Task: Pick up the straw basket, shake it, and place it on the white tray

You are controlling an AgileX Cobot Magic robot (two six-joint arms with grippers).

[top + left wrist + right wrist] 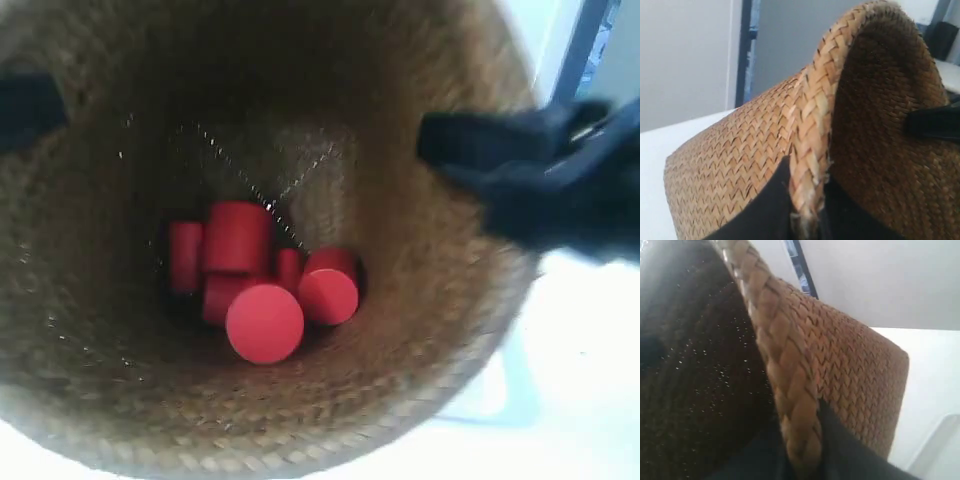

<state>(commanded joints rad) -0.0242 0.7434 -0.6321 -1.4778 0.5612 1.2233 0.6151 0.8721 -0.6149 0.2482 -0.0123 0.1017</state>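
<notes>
The straw basket (420, 330) fills the exterior view, held up close to the camera with its mouth toward it. Several red cylinders (262, 280) lie on its bottom. My left gripper (807, 200) is shut on the braided rim (815, 115), one black finger outside the wall and one inside. On the opposite side of the rim (790, 390), my right gripper (802, 440) is shut the same way. Black fingers reach over the rim at the exterior view's left (35, 105) and right (460, 145). A white edge below the basket may be the white tray (942, 437).
A white tabletop (590, 400) lies under the basket. A pale wall and a dark blue vertical frame (747, 50) stand behind it. The basket hides most of the table.
</notes>
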